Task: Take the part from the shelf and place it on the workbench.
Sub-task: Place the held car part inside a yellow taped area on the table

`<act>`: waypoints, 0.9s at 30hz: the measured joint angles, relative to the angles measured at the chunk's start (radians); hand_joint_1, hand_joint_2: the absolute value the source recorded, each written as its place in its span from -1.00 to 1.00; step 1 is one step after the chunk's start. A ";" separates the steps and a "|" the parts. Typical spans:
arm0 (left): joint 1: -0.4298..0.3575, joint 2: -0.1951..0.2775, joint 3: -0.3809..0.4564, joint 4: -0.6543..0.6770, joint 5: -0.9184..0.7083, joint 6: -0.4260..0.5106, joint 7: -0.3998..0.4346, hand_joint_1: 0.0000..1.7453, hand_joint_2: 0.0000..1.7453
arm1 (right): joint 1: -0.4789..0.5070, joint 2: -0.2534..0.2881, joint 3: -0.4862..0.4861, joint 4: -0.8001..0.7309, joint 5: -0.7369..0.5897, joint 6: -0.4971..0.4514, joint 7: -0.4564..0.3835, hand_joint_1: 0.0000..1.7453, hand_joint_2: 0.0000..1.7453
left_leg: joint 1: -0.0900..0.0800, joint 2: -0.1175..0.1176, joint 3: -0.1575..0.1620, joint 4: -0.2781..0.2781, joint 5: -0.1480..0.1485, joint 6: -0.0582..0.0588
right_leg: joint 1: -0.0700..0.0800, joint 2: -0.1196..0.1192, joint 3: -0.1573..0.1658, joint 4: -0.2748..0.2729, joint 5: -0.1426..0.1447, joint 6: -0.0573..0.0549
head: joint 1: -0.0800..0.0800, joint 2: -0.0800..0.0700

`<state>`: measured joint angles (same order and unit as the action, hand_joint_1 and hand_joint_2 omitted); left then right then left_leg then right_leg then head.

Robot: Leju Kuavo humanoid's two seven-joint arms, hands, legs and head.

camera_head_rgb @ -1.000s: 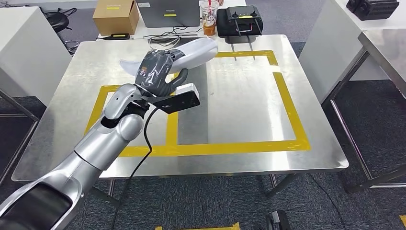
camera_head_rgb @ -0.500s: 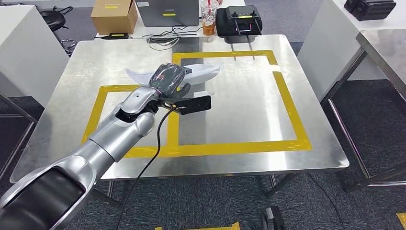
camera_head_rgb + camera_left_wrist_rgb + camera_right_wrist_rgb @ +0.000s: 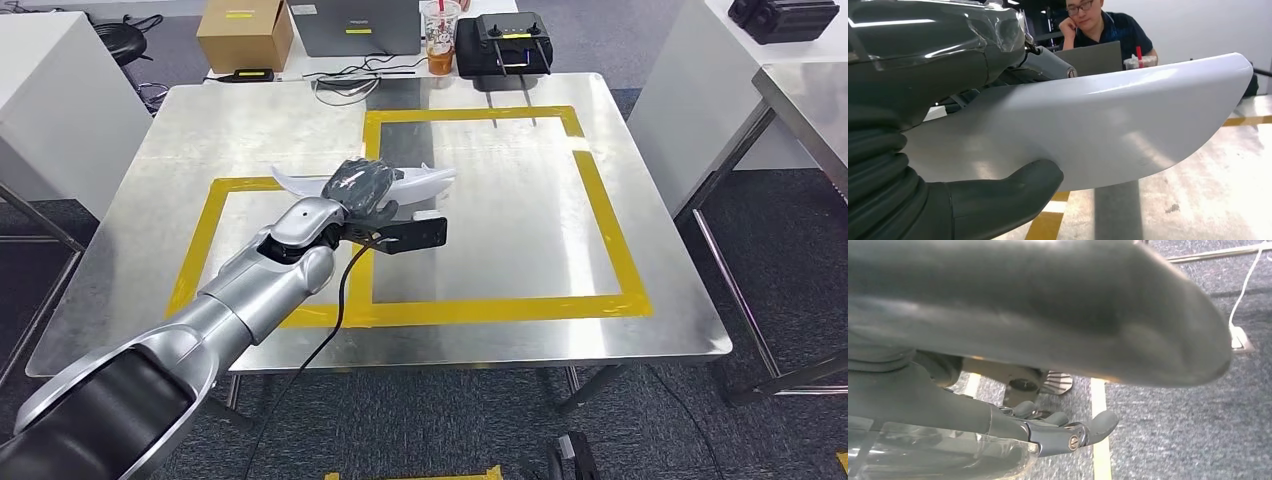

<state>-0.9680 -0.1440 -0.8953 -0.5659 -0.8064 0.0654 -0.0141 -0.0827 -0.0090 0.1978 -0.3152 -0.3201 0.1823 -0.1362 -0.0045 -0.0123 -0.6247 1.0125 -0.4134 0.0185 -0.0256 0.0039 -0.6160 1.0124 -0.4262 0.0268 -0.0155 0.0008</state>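
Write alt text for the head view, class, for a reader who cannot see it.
The robot's left hand holds a long white part low over a steel workbench, across a line of the yellow tape that marks rectangles on it. At the far edge sit a cardboard box, a laptop and a drink cup.

Left hand (image 3: 362, 187) lowered part (image 3: 425, 181) (nearer workbench (image 3: 500, 250)).
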 joint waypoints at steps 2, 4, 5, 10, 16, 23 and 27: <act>-0.002 0.000 0.000 0.008 0.000 0.000 0.003 0.92 1.00 | -0.001 -0.001 0.000 0.000 -0.001 0.000 0.000 -1.00 -1.00 | 0.004 0.002 -0.022 0.045 -0.029 -0.010 | -0.005 0.000 0.003 -0.001 0.001 -0.010 | -0.002 0.000; -0.002 0.001 0.001 0.018 0.000 -0.001 0.012 0.92 1.00 | -0.001 -0.001 0.000 0.000 -0.001 0.000 0.000 -1.00 -1.00 | 0.008 0.005 -0.082 0.172 -0.089 -0.021 | -0.005 0.000 0.004 -0.002 0.000 -0.016 | -0.005 0.000; 0.000 0.002 0.001 0.024 0.000 -0.001 0.018 0.92 1.00 | -0.001 -0.001 0.000 0.000 -0.002 -0.001 0.001 -1.00 -1.00 | 0.009 0.006 -0.117 0.242 -0.114 -0.024 | -0.005 0.000 0.004 -0.002 0.000 -0.017 | -0.005 0.000; 0.008 0.011 0.009 0.056 -0.001 -0.001 0.041 0.92 1.00 | -0.001 0.000 0.001 0.000 -0.002 -0.001 0.004 -1.00 -1.00 | 0.004 0.007 -0.064 0.118 -0.026 -0.002 | 0.002 0.005 0.007 -0.002 0.000 -0.017 | -0.005 0.000; 0.004 0.016 0.020 0.073 -0.002 0.001 0.055 0.92 1.00 | -0.002 0.003 0.004 0.000 -0.002 -0.001 0.007 -1.00 -1.00 | -0.005 0.011 0.005 -0.014 0.011 0.023 | 0.006 0.000 -0.001 0.000 -0.004 -0.002 | -0.004 0.000; 0.023 0.032 0.058 0.108 -0.020 0.021 0.086 0.92 1.00 | 0.000 -0.003 0.004 0.000 -0.003 -0.007 0.018 -1.00 -1.00 | -0.005 0.009 0.011 -0.028 0.022 0.034 | 0.006 -0.002 -0.126 0.257 -0.093 0.006 | 0.000 0.000; 0.027 0.055 0.088 0.121 -0.030 0.038 0.096 0.92 1.00 | -0.003 -0.008 0.005 0.000 -0.002 -0.010 0.022 -1.00 -1.00 | -0.008 0.005 0.005 -0.014 0.014 0.021 | 0.002 -0.001 -0.003 0.011 -0.006 0.016 | 0.000 0.000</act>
<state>-0.9413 -0.0889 -0.8074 -0.4450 -0.8366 0.1038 0.0823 -0.0859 -0.0171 0.2026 -0.3147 -0.3221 0.1721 -0.1145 -0.0129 -0.0071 -0.6193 0.9988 -0.3996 0.0396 -0.0231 0.0027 -0.6195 1.0232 -0.4323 0.0428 -0.0160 0.0008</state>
